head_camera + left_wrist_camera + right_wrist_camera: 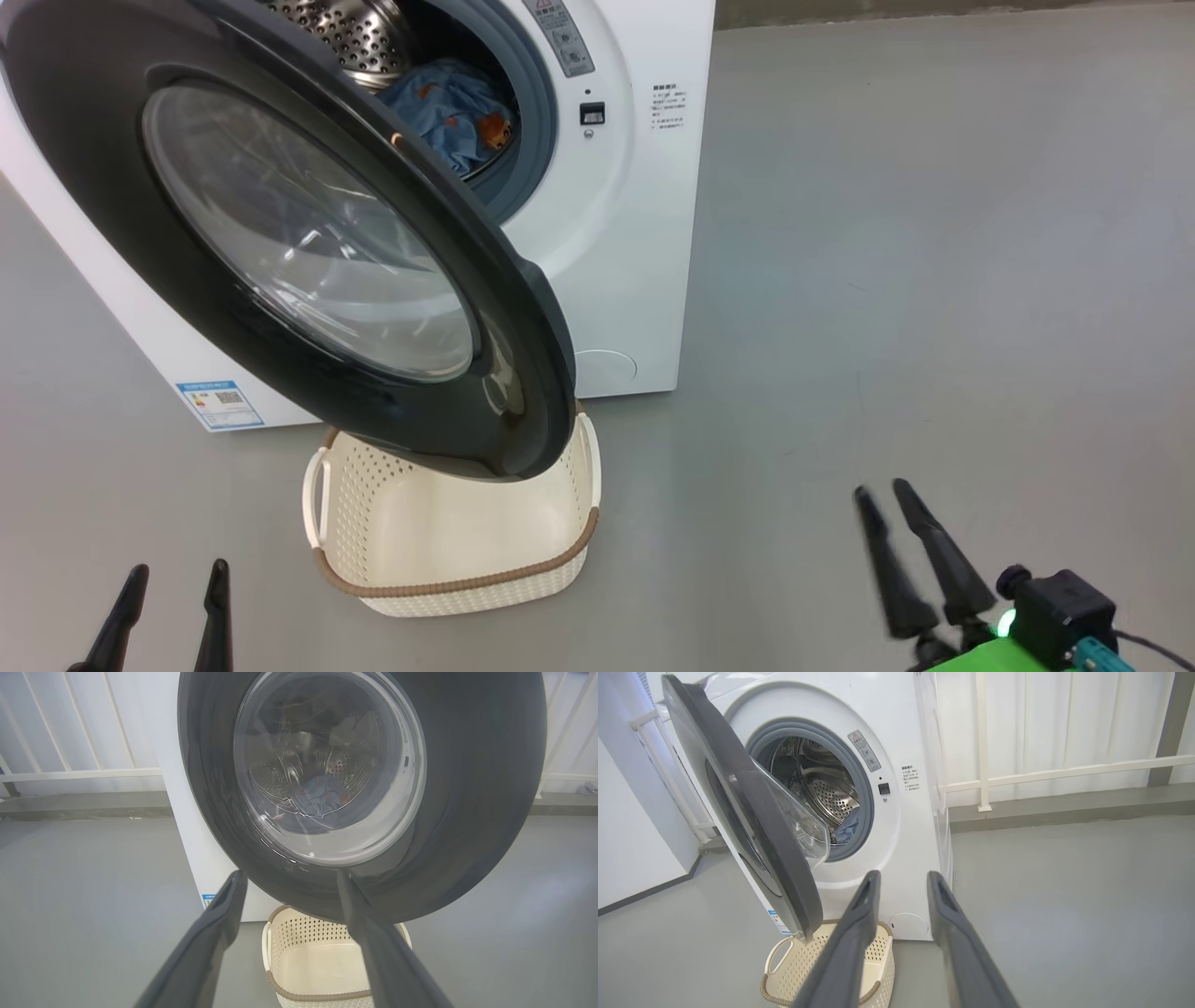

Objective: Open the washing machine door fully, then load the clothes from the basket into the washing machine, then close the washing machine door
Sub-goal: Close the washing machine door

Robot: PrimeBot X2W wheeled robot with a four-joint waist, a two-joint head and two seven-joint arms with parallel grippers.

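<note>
In the upper left of the head view, the washing machine door (308,233) swung open, its lower edge covering the far part of the basket (448,586). Basket on the grey floor (887,280), just in front of the washing machine (635,233). At top centre, inside the drum (359,37), the clothes (448,112), light blue with orange print. At lower left, left gripper (180,579), fingers spread wide, holding nothing. At lower right, right gripper (884,499), fingers somewhat apart, gripping nothing, well apart from the basket
</note>
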